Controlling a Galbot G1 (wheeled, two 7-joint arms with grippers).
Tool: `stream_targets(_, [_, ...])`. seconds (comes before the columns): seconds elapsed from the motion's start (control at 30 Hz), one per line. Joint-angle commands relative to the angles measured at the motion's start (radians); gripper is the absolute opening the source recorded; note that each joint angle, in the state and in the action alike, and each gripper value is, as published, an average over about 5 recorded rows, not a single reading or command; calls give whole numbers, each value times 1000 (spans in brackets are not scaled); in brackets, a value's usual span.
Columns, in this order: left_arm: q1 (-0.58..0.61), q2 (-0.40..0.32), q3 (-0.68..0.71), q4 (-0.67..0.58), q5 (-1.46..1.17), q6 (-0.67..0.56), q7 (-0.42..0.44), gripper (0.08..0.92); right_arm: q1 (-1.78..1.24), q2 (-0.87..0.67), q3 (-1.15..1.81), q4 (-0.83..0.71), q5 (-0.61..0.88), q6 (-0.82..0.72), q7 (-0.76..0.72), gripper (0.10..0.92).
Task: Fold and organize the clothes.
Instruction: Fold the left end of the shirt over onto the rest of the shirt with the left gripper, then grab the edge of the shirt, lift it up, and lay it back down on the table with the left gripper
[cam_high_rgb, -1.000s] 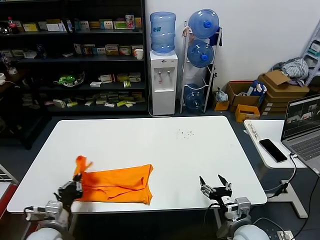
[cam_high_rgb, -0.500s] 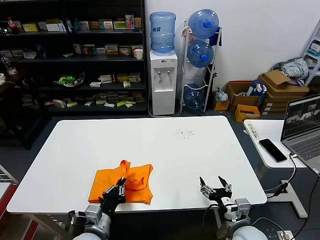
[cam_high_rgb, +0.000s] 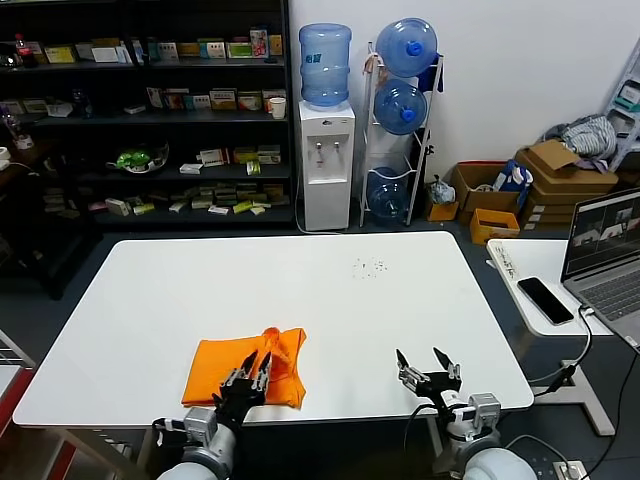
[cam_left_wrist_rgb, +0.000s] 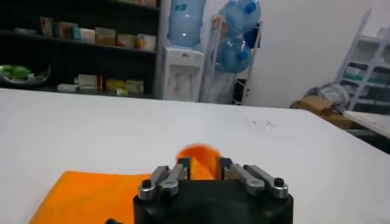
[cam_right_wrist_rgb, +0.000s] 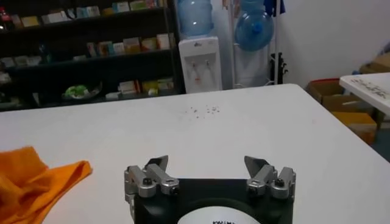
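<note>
The orange T-shirt (cam_high_rgb: 215, 365) lies folded into a small bundle near the front left edge of the white table (cam_high_rgb: 300, 280). My left gripper (cam_high_rgb: 255, 368) is at the bundle's right end, opening around a raised fold of the fabric that bulges up between its fingers. In the left wrist view the gripper (cam_left_wrist_rgb: 202, 163) has orange cloth between its fingertips, and the rest of the T-shirt (cam_left_wrist_rgb: 85, 192) lies flat below. My right gripper (cam_high_rgb: 420, 362) is open and empty at the front right edge, shown in the right wrist view (cam_right_wrist_rgb: 207, 161), with the T-shirt (cam_right_wrist_rgb: 30, 176) off to one side.
A side table at the right holds a phone (cam_high_rgb: 545, 300) and an open laptop (cam_high_rgb: 605, 245). A few small dark specks (cam_high_rgb: 370, 266) lie on the far part of the table. Shelves, a water dispenser (cam_high_rgb: 327, 165) and boxes stand behind.
My left gripper carried the shirt's left end up and over to the right, folding the shirt to about half its length, and has now come down low onto the bundle. The right arm barely moved.
</note>
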Motion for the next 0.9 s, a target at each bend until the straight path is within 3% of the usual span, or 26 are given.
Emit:
stream_targets(0.03, [190,272,-395,-163,-441,89,16,448,20,3,-14,-10,6,11,-42,823])
stream_targets(0.13, [189,350,-462,-23,-472,96,85,535,31,11,-25,-16,5,10,-41,823])
stream_targets(0.23, [149,389,-432,118,-478,102,163,622,36,20,-36,-21,3,8,-40,823])
stream_targets(0.47, [51,367,-310,254,-466,126,236,799,31,19,-33,-20,-1,4,-32,823])
stream_targets(0.9, [-139,264,-144,313,-435,120,214,823,21,25,-22,-16,-7,-3,-19,823])
